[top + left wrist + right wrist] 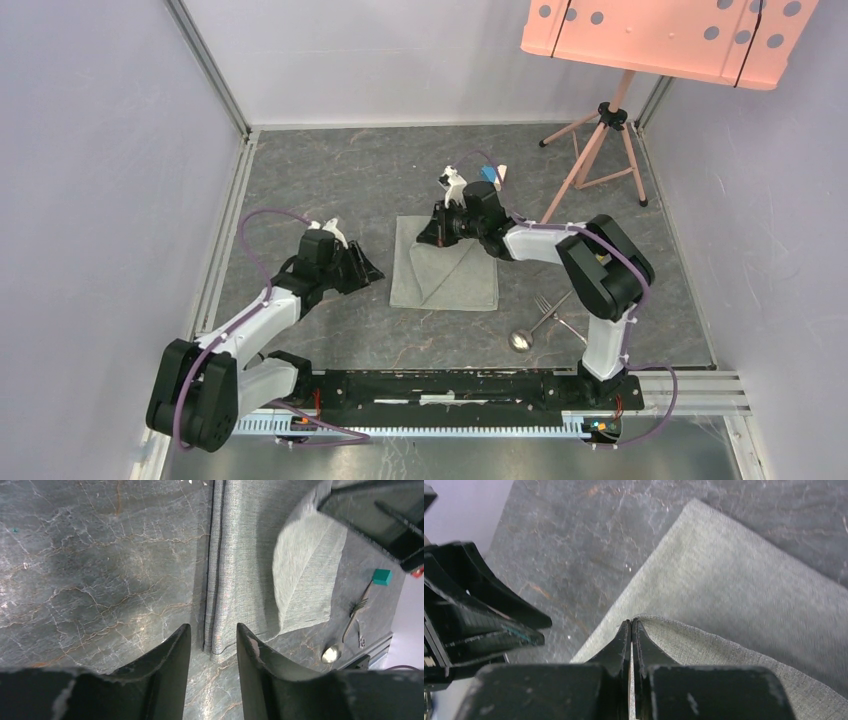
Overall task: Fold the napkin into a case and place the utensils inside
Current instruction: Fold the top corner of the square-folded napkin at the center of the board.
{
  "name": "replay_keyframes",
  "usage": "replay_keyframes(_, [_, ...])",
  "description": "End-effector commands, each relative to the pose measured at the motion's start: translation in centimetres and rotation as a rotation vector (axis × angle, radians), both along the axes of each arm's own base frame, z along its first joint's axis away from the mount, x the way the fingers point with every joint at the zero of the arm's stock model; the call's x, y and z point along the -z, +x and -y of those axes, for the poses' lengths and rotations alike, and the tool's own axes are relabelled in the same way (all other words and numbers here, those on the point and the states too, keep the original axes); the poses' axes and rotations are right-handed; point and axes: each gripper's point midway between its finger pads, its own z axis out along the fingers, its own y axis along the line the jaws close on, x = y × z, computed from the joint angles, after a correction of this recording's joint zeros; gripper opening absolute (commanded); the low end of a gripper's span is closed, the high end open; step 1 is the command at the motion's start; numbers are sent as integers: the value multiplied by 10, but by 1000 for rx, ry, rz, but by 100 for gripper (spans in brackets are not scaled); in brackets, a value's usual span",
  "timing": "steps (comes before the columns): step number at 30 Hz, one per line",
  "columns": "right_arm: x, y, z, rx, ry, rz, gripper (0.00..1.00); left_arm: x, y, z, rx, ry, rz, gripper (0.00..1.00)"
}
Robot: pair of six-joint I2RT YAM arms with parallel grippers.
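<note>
Matt cloth napkin (pixel 440 275), shiny mtl utensils (pixel 520 340)

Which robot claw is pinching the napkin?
The right gripper: its jaws are shut on a lifted part of the napkin. The left gripper sits at the napkin's left edge with its jaws apart.

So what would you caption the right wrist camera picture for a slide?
Right gripper shut on a fold of the grey napkin, held above its flat layer on the dark table.
</note>
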Motion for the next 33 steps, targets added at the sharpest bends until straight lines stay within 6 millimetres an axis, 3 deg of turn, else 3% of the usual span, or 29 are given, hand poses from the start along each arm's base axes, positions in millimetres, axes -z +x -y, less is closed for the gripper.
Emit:
replay_keyframes(1, [-30, 30, -29, -10, 128, 81, 1, 0, -1, 7, 1, -32, -48, 44])
replay_keyframes(11, [-18, 60, -40, 28, 137, 120, 1, 17, -8, 28, 105, -22, -121, 44])
replay_keyframes(17, [-12, 76, -26, 108, 121, 127, 0, 20, -12, 33, 124, -12, -126, 37])
replay_keyframes(25, [-19, 76, -34, 84, 185, 136, 1, 30, -23, 30, 140, 23, -163, 29])
replay_keyframes(33, [-12, 80, -33, 105, 180, 125, 1, 38, -34, 27, 156, 53, -185, 23])
